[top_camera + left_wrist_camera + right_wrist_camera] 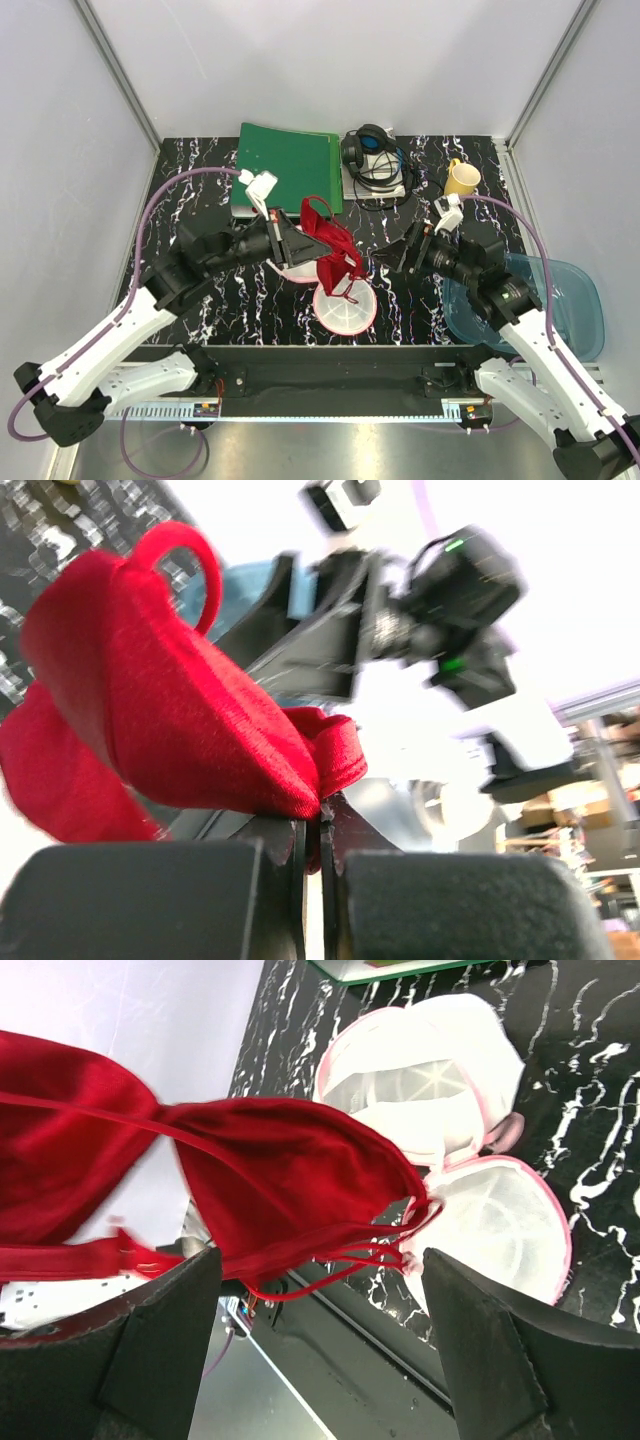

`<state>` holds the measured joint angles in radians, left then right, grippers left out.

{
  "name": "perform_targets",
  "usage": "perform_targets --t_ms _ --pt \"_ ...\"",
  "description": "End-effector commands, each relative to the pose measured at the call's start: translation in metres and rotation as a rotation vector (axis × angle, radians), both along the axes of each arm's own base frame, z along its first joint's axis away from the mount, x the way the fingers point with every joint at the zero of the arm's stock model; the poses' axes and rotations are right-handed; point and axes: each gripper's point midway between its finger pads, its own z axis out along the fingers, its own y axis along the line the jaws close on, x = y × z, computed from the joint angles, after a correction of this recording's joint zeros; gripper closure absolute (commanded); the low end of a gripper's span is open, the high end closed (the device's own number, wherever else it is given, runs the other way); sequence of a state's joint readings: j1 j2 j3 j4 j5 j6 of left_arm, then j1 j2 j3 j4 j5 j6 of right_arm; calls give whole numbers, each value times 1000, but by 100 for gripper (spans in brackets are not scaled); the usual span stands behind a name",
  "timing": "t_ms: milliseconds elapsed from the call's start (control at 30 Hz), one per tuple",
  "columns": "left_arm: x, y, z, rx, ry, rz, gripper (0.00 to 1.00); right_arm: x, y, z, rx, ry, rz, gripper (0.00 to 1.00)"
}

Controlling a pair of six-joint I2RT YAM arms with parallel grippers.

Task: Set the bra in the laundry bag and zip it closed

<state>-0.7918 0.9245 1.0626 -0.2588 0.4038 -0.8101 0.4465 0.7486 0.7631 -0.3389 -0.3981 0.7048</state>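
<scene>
Black, white-veined marble-pattern table (pixel 200 170), walled in pale grey on 3 sides. Held well up off it: small bright red soft fabric bra (pixel 332 248), pinched by one edge in the left gripper (pixel 298 238), which was pressed tight onto the cloth. Hung with its long axis running far to near in the top view, thin straps trailing at the near end.

Directly below and slightly nearer, white mesh laundry bag with pink trim (pixel 345 312), spread unzipped in 2 round ribbed halves. Could not tell whether the straps touched it.

Just to the right of the bra, right gripper (pixel 397 258), spread wide and carrying nothing, pointed at the red cloth.

Judged the left arm nearer and in charge of the garment. Called for a lowering toward the near half of the bag. Looked limp, crumpled and folded over itself, 1 strap loop standing up. Seemed likely to snag a strap on the pink rim. Zip not yet worked.
</scene>
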Motion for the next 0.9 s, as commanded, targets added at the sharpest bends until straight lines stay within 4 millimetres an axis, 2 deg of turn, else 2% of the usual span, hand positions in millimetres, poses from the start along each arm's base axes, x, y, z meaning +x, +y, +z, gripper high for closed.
perform_targets --t_ms 0,100,133,300,367,533,633,767,800,867 --pt "-9 5 39 -115 -6 -9 100 -8 8 26 7 -142 100 11" --pt "-20 13 51 -136 -25 -25 100 -18 20 17 -4 -182 234 12" --pt "-26 15 56 -145 -31 -44 100 -23 28 20 22 -219 302 12" --pt "-47 24 84 -207 -30 -97 100 -20 40 -1 19 -283 405 11" --pt "-53 28 92 -226 -26 -104 100 -20 47 11 50 -395 452 10" --pt "-55 32 97 -261 69 -81 100 -6 59 23 55 -556 498 10" --pt "-56 28 99 -266 118 -104 100 -2 67 28 63 -601 531 10" --pt "-55 21 98 -273 194 -126 100 -7 80 40 102 -627 612 11" --pt "-53 19 97 -272 204 -128 100 -9 87 37 109 -612 638 12" --pt "-52 17 97 -276 211 -130 100 -12 94 38 120 -603 676 17"
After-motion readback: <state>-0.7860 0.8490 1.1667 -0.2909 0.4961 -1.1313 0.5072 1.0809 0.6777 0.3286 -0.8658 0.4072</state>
